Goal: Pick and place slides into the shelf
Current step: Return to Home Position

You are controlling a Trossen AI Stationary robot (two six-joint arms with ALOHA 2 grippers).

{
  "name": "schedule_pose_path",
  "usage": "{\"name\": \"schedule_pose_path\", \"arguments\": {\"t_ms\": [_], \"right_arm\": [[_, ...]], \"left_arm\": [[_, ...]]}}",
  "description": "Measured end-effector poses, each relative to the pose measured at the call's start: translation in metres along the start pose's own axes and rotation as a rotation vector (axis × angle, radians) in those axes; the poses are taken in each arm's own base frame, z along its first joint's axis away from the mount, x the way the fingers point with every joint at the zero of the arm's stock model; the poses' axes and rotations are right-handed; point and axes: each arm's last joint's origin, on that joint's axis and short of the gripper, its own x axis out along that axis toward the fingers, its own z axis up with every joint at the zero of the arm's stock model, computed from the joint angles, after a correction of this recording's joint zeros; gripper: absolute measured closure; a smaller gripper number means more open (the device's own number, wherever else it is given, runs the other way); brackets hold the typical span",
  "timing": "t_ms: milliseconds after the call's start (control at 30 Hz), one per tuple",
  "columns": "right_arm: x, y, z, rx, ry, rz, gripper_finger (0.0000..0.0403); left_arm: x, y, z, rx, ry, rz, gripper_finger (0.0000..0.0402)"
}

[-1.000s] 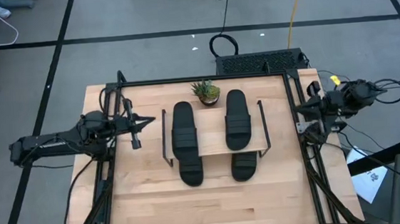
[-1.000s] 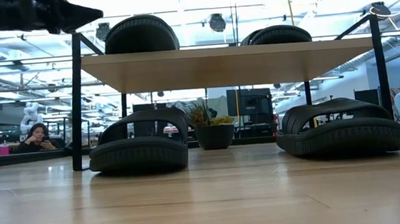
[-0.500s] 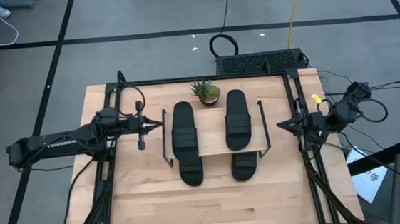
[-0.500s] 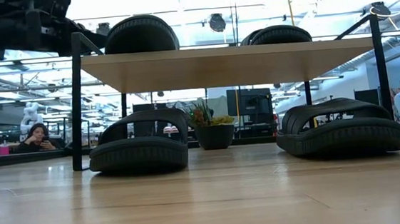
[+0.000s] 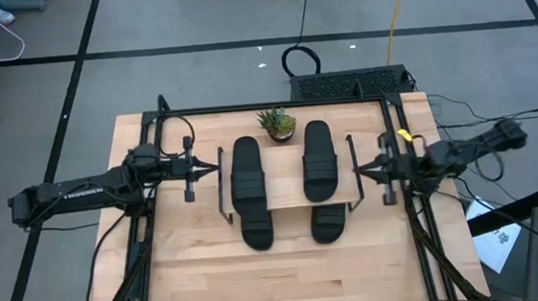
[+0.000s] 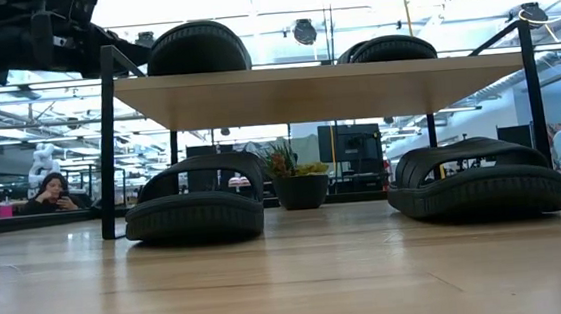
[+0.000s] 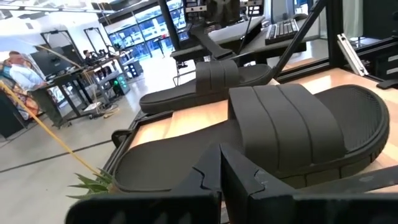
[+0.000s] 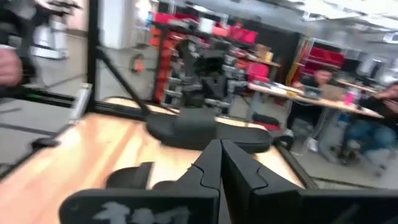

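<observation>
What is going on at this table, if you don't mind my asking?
All four black slides are already placed: two on top of the shelf, two on the table beneath it. Neither gripper holds anything; the left gripper, shut, hovers at the shelf's left frame, and the right gripper, shut, at its right frame.

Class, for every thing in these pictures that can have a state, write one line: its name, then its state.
upper slides, two lying flat on the shelf's plank, side by side.
lower slides, two on the table under the shelf, ends poking out.
shelf, upright, loaded above and below.
potted plant, upright behind the shelf.
left gripper, shut, empty, by the shelf's left frame.
right gripper, shut, empty, by the shelf's right frame.
</observation>
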Motion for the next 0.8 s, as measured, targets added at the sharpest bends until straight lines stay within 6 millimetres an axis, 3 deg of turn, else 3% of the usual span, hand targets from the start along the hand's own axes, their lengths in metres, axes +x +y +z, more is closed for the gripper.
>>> {"name": "schedule_pose_path", "arguments": {"t_ms": [167,300,500,800], "right_arm": [[0.03,-0.019,-0.009,0.066,0.059,0.004,0.0403],[0.031,-0.042,-0.008,0.124,0.032,0.035,0.0403],[0.013,-0.055,-0.006,0.198,-0.012,0.161,0.0403],[-0.032,-0.046,-0.004,0.254,-0.042,0.076,0.0403]], "left_arm": [[-0.001,0.001,-0.002,-0.004,0.009,-0.008,0.0401],[-0.001,0.001,-0.003,0.002,0.006,-0.043,0.0401],[-0.002,0.002,-0.005,0.021,0.019,-0.067,0.0401],[-0.017,0.004,-0.018,-0.073,0.014,0.08,0.0401]]}}
